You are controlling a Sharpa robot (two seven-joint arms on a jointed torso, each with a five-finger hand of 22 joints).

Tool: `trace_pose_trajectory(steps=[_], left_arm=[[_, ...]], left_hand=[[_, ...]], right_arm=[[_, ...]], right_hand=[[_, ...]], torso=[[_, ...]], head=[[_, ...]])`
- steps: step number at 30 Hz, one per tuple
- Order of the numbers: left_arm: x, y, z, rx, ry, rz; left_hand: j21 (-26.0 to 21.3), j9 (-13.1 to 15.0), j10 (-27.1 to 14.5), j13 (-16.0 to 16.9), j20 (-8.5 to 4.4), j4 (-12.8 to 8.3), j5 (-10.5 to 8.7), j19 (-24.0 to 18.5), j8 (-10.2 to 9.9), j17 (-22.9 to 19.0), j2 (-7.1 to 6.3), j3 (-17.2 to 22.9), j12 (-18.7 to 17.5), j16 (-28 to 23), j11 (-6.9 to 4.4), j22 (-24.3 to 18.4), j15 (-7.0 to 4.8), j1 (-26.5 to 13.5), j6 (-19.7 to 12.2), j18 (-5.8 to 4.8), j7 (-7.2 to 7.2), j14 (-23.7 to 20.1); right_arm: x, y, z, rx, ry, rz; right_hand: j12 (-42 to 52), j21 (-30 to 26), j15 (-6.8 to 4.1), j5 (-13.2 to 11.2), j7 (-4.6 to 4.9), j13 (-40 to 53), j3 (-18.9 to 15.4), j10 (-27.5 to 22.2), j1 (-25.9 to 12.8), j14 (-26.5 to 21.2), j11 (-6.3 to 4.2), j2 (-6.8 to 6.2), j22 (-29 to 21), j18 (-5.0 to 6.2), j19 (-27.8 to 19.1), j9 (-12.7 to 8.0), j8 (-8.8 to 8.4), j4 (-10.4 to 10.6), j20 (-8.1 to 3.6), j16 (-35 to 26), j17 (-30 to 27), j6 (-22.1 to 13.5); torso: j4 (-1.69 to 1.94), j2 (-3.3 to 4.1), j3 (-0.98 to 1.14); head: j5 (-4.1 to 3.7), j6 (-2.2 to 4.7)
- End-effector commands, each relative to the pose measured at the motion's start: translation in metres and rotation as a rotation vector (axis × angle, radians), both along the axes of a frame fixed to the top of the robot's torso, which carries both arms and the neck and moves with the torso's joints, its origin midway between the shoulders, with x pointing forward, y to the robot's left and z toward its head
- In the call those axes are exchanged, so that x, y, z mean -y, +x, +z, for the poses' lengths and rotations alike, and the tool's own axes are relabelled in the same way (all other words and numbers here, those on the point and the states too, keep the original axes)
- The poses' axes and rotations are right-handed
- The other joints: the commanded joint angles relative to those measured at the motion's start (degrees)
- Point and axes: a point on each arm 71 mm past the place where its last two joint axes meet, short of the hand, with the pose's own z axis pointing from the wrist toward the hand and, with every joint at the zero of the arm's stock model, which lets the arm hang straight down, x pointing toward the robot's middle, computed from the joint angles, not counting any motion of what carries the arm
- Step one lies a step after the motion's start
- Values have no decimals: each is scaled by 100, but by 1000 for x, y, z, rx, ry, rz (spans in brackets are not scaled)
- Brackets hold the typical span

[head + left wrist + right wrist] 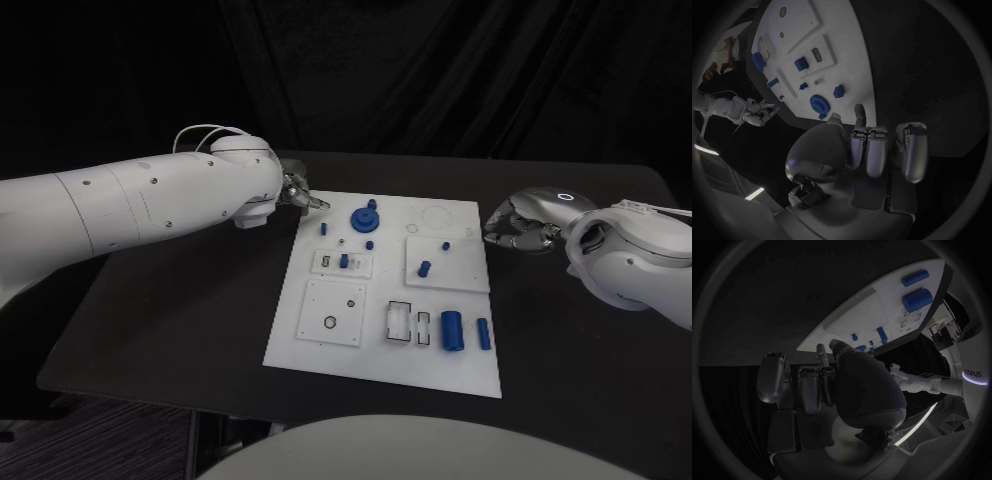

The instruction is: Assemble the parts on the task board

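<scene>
1. The task board (378, 345) is one white plate in the middle of the black table (173, 320), lying between the two hands.
2. In the head view I count about nine blue parts on it: one round gear-like part (366, 216) near the far edge, one large cylinder (451, 331) and one thin bar (483, 335) near the front right, one short peg (426, 267), and some small pieces around them.
3. The left hand (300, 193) is at the board's far left corner; its fingers (873, 150) are curled in and hold nothing.
4. The right hand (522, 228) is just beside the board's right edge, fingers curled in, holding nothing.
5. The right wrist view shows small grey lettering on the white housing at the picture's right edge; it is too small to read surely.
</scene>
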Motion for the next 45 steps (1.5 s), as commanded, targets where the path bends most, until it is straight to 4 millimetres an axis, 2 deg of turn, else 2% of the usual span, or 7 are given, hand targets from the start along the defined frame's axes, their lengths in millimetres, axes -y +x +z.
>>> trace_pose_trajectory(steps=[1, 9, 14, 35, 39, 42, 45], left_arm=[[4, -2, -3, -17, -7, -21], [8, -5, -6, -26, -13, -35], [8, -6, -8, -31, -13, -38], [13, -10, -16, -52, -11, -49], [15, -11, -17, -56, -11, -55], [17, -11, -18, -59, -12, -59], [18, -12, -18, -59, -13, -61]], left_hand=[[-8, 4, 608, 1505, -9, -15, 42, 351, 33, 1508, 11, -14, 20, 15, -34, 1349, -8, -52, 36, 40, -3, 585], [-28, 2, 608, 1505, -11, -29, 121, 341, 35, 1508, 20, 5, 20, 15, -38, 1342, -11, -35, 46, 45, -9, 585], [-38, 2, 608, 1505, -11, -29, 132, 336, 37, 1508, 21, 7, 20, 15, -39, 1339, -12, -34, 49, 47, -10, 585], [-73, -22, 608, 1505, -17, -53, 315, 316, 25, 1508, 42, 79, 20, 15, -49, 1328, -18, 39, 72, 55, -22, 585], [-76, -33, 608, 1505, -19, -55, 378, 314, 19, 1508, 42, 99, 20, 15, -51, 1328, -20, 55, 83, 56, -25, 585], [-82, -93, 608, 1505, -26, -47, 552, 310, -27, 1508, 28, 145, 20, 15, -60, 1326, -28, 81, 141, 57, -36, 585], [-81, -142, 608, 1505, -30, -46, 604, 310, -72, 1508, 15, 165, 20, 15, -66, 1326, -32, 92, 196, 57, -43, 585]], right_arm=[[0, 0, 0, 10, 5, 2], [-1, 0, 0, 11, 5, 3], [-1, 0, 0, 11, 5, 3], [-1, 1, 0, 11, 4, 3], [-2, 1, 0, 11, 4, 3], [-2, 1, 0, 12, 5, 4], [-2, 1, -1, 12, 5, 5]], right_hand=[[9, -5, 1, 37, 1, 1228, 9, 330, -13, 576, 17, -43, 971, 71, 49, -8, -13, 26, -4, 13, 1476, 28], [9, -5, 1, 37, 1, 1228, 9, 330, -13, 576, 17, -43, 971, 71, 49, -8, -13, 26, -4, 13, 1476, 28], [7, -12, 1, 39, -1, 1225, 11, 328, -14, 576, 16, -40, 969, 72, 47, -8, -13, 27, -5, 11, 1475, 30], [5, -14, 0, 44, -2, 1223, 16, 326, -11, 576, 15, -39, 969, 73, 48, -9, -14, 25, -5, 11, 1475, 31], [5, -14, 0, 44, -2, 1223, 16, 326, -11, 576, 15, -39, 969, 73, 48, -9, -14, 25, -5, 11, 1475, 31], [-1, -30, -1, 51, -1, 1217, 21, 321, -5, 574, 14, -39, 965, 76, 42, -11, -15, 19, -7, 7, 1471, 31], [-1, -30, -1, 51, -1, 1217, 21, 321, -5, 574, 14, -39, 965, 76, 42, -11, -15, 19, -7, 7, 1471, 31]], torso=[[7, 0, -4], [10, 1, -3], [-2, -2, 4], [1, 2, 5], [1, 2, 2], [3, 1, 1], [1, 2, 1]], head=[[-23, -1], [-40, -1], [-33, -1], [-61, -1], [-77, -1], [-88, -1], [-88, -1]])
